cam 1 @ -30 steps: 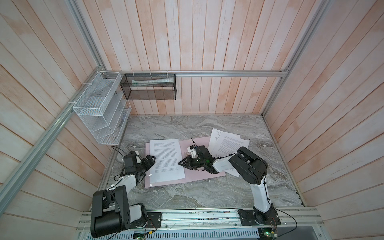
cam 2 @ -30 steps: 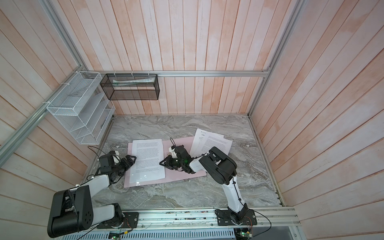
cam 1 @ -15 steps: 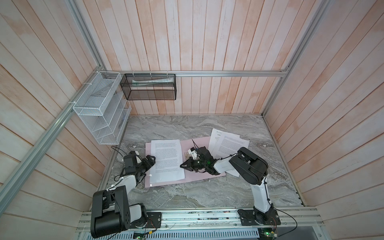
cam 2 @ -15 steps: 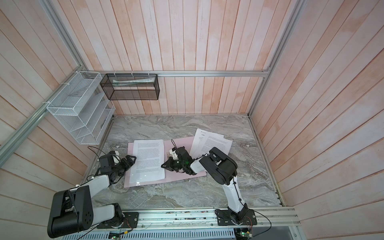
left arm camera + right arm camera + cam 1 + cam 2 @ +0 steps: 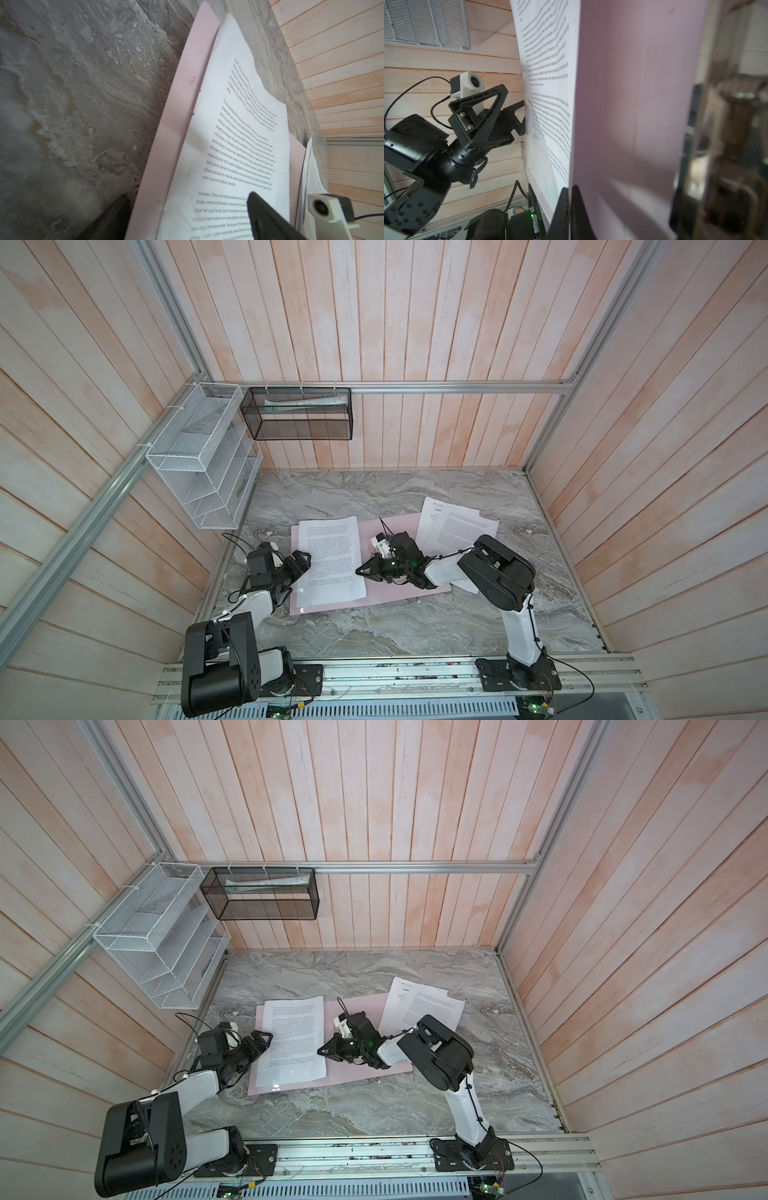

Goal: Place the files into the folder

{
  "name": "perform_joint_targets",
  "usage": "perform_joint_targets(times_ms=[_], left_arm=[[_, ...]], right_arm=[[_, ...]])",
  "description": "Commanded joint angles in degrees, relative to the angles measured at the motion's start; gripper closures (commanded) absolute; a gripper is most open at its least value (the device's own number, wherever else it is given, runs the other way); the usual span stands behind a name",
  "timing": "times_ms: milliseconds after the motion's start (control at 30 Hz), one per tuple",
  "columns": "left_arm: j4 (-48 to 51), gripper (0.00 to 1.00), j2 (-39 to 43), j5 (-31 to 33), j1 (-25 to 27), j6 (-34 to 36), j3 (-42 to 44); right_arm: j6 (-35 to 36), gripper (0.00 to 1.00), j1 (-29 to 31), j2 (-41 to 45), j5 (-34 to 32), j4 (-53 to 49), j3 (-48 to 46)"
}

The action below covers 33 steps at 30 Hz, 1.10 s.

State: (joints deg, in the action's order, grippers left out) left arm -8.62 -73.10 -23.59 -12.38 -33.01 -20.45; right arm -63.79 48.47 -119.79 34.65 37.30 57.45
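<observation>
1. Folder (image 5: 370, 529) (image 5: 374, 1004): pale pink, opened flat on the marble tabletop (image 5: 374, 635), roughly midway between the two arms; both covers lie level; its pink inner face fills much of the right wrist view (image 5: 633, 104).
2. Printed sheet (image 5: 330, 560) (image 5: 293, 1040): white page of black paragraph text, lying face up on the folder's left half; a strip of pink shows beside its left edge in the left wrist view (image 5: 180, 124); its far end juts slightly past the folder's far edge.
3. Loose sheets (image 5: 457, 526) (image 5: 424, 1006): overlapping white pages, fanned, the rearmost bearing a heading; they lie to the folder's right, lapping its far right corner; their near portion is hidden by the right arm.
4. Right gripper (image 5: 358, 571) (image 5: 320, 1051) (image 5: 569, 199): laid low over the folder's middle; jaws pressed fully together at the printed sheet's right edge; that edge runs into the seam between the fingers, yet whether paper is actually pinched cannot be told.
5. Left gripper (image 5: 304, 566) (image 5: 266, 1046) (image 5: 187, 195): jaws spread wide and holding nothing; one finger over the printed sheet, the other outside the folder's left edge.
6. White wire-mesh rack (image 5: 199, 464): mounted on the left wall.
7. Black mesh basket (image 5: 297, 414): hung on the rear wall rail, with rolled papers inside.
</observation>
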Motion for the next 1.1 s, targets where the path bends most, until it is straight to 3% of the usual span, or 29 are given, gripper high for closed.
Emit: perform_joint_targets(times_ms=[0, 733, 1067], left_arm=[[-0.8, 0.1, 0.8, -0.6, -0.1, -0.1, 1.0], [-1.1, 0.1, 0.6, -0.8, 0.0, -0.1, 1.0], [-1.1, 0.1, 0.5, -0.8, 0.0, -0.1, 0.9]], right_arm=[[4.9, 1.0, 0.5, -0.7, 0.4, -5.3, 2.6], [16.2, 1.0, 2.4, -3.6, 3.9, -18.0, 12.5], [17.7, 1.0, 2.2, -2.6, 4.4, -18.8, 12.2]])
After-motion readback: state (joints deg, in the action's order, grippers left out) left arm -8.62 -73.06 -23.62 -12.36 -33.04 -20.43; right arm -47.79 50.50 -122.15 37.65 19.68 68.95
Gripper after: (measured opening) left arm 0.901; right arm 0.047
